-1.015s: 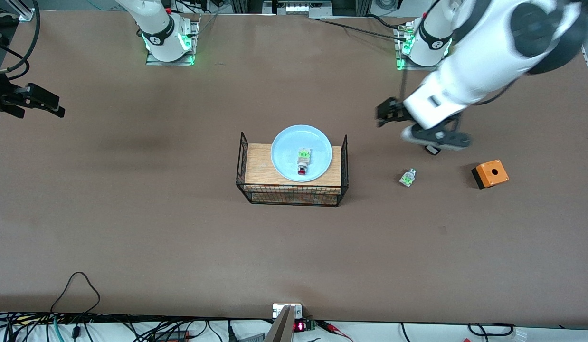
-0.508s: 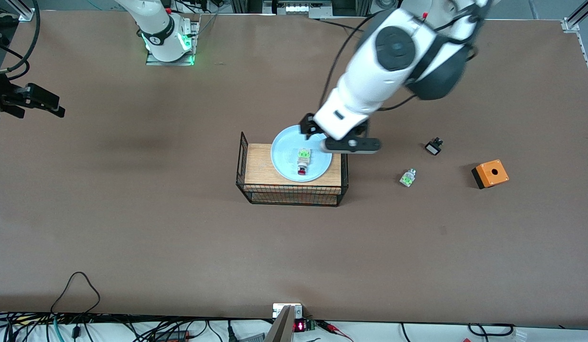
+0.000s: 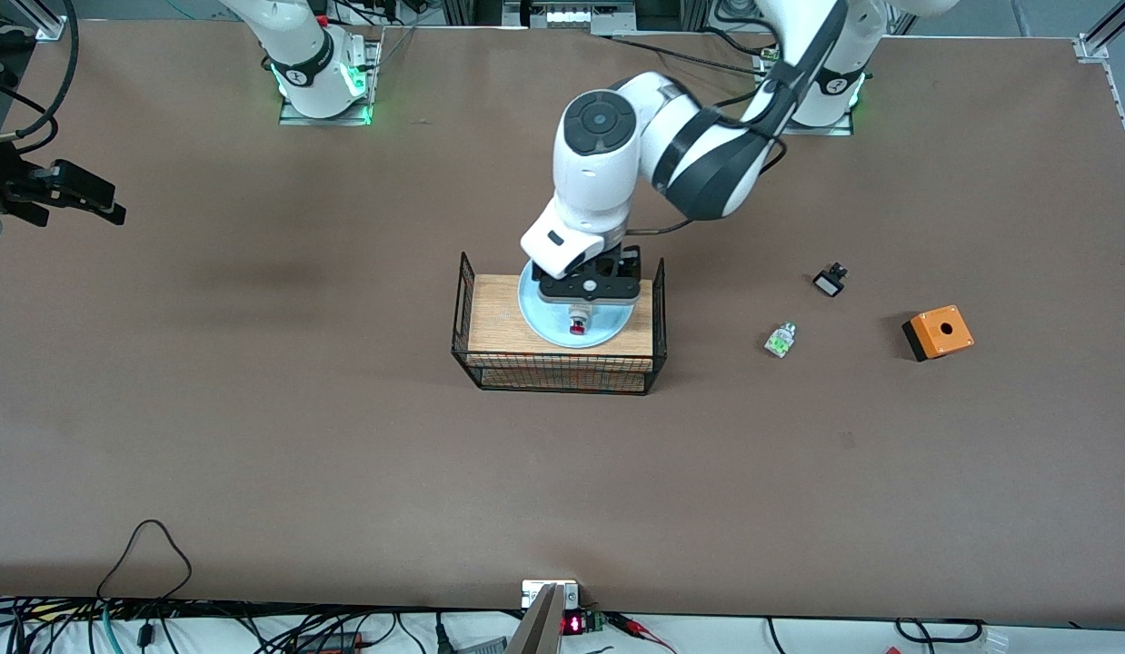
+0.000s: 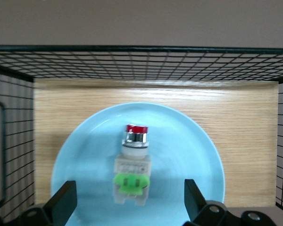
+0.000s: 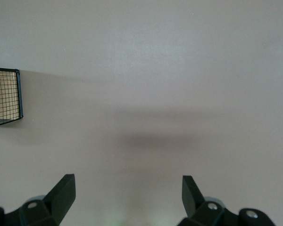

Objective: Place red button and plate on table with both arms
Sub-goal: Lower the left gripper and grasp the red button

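Note:
The red button (image 3: pixel 578 326) (image 4: pixel 133 162) lies in the round light-blue plate (image 3: pixel 537 325) (image 4: pixel 184 150). The plate rests on the wood-topped wire stand (image 3: pixel 492 318) in the middle of the brown table (image 3: pixel 344 454). My left gripper (image 3: pixel 588 291) (image 4: pixel 129 192) hangs open just over the plate, one finger on each side of the button's green end, touching nothing. The button's red cap points toward the front camera. My right gripper (image 3: pixel 90 202) (image 5: pixel 127 186) waits open over bare table at the right arm's end, holding nothing.
Toward the left arm's end lie a small black-and-white part (image 3: pixel 829 281), a green-and-clear part (image 3: pixel 780 340) and an orange box (image 3: pixel 938 332). The stand's black wire sides (image 4: pixel 4 141) rise at both ends of the plate. A corner of the stand (image 5: pixel 4 96) shows in the right wrist view.
My left arm has swung from over the black-and-white part across to the stand and now hangs over the plate and button. The right arm has not moved.

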Motion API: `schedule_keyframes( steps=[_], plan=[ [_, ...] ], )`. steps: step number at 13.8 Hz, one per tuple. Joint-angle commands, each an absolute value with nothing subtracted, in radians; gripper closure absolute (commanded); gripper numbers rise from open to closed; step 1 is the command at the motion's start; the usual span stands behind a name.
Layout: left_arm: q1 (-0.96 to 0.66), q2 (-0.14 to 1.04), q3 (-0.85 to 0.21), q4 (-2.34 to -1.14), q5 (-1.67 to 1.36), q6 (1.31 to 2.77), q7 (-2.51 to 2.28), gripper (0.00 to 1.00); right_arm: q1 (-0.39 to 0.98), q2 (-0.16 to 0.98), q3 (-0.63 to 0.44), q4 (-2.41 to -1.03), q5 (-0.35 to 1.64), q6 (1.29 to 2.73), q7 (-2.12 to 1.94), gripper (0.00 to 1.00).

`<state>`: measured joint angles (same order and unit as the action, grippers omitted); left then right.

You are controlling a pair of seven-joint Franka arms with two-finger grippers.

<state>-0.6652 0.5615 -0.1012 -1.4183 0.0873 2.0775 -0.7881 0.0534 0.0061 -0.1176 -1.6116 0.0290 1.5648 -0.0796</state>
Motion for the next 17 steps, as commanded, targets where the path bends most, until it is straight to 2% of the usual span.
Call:
schedule_keyframes(
  steps=[1, 3, 4, 5, 6, 7, 8, 9, 10, 13, 17],
  plan=[
    [-0.666, 0.592, -0.109, -1.422, 0.123, 2.132, -0.782, 0.00, 0.051, 0.002, -0.112, -1.612, 0.025, 1.559, -0.092, 0.00],
    [-0.666, 0.594, -0.109, -1.439, 0.123, 2.134, -0.781, 0.00, 0.052, 0.002, -0.110, -1.614, 0.023, 1.555, -0.092, 0.00],
    [-0.666, 0.600, -0.107, -1.439, 0.123, 2.134, -0.781, 0.03, 0.052, 0.002, -0.110, -1.614, 0.023, 1.557, -0.092, 0.00],
    [-0.666, 0.601, -0.109, -1.439, 0.123, 2.134, -0.781, 0.13, 0.052, 0.002, -0.110, -1.614, 0.023, 1.557, -0.092, 0.00],
    [-0.666, 0.600, -0.113, -1.439, 0.123, 2.129, -0.782, 0.30, 0.052, 0.002, -0.110, -1.614, 0.023, 1.557, -0.092, 0.00],
    [-0.666, 0.597, -0.118, -1.451, 0.123, 2.123, -0.782, 0.53, 0.051, 0.002, -0.110, -1.614, 0.023, 1.557, -0.092, 0.00],
    [-0.666, 0.595, -0.118, -1.456, 0.123, 2.120, -0.782, 0.71, 0.051, 0.002, -0.110, -1.614, 0.023, 1.557, -0.092, 0.00],
    [-0.666, 0.595, -0.118, -1.462, 0.123, 2.118, -0.782, 0.77, 0.051, 0.002, -0.110, -1.614, 0.023, 1.557, -0.092, 0.00],
    [-0.666, 0.594, -0.118, -1.462, 0.123, 2.117, -0.784, 0.82, 0.052, 0.002, -0.110, -1.614, 0.023, 1.559, -0.092, 0.00],
    [-0.661, 0.552, -0.118, -1.451, 0.123, 2.102, -0.790, 0.84, 0.052, 0.002, -0.110, -1.614, 0.023, 1.557, -0.092, 0.00],
    [-0.618, 0.436, -0.127, -1.397, 0.107, 1.907, -0.787, 0.83, 0.051, 0.003, -0.110, -1.614, 0.023, 1.566, -0.092, 0.00]
  ],
)
